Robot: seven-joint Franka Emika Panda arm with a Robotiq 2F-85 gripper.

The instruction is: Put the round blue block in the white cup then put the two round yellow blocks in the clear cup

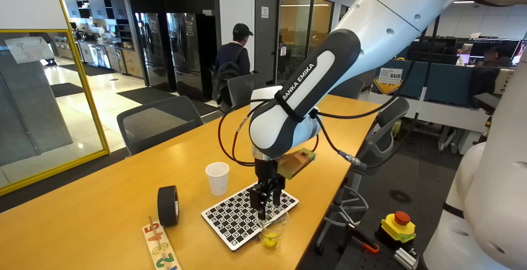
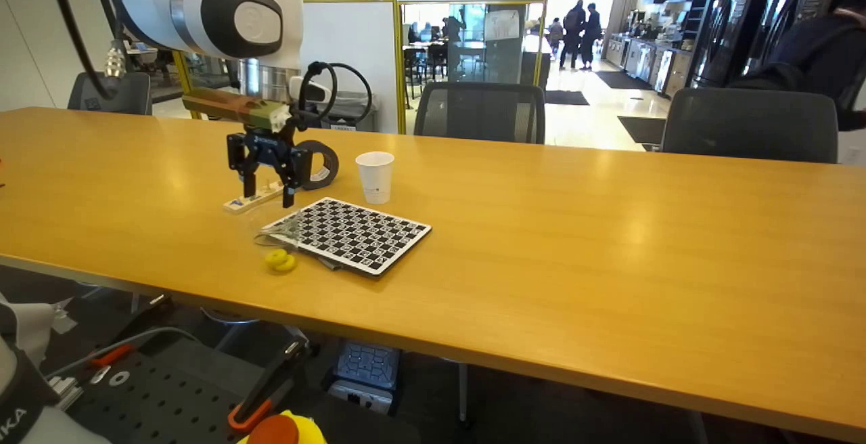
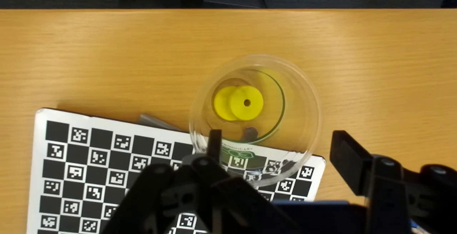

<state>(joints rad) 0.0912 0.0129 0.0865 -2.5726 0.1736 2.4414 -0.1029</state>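
- I read "RANKA EMIKA" on the arm [image 1: 319, 72]
- Gripper [image 1: 269, 209] spread wide
- White cup [image 1: 217, 178] at its ten o'clock in an exterior view
- Yellow blocks [image 3: 238, 102] in clear cup [image 3: 301, 102]

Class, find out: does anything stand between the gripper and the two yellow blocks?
Yes, the clear cup: both yellow blocks lie overlapping inside it, its wall around them. No lid shows over its mouth, so nothing visible bars the gripper from above.

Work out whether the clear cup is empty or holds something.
It holds something: looking down into the clear cup, the wrist view shows two round yellow blocks overlapping inside.
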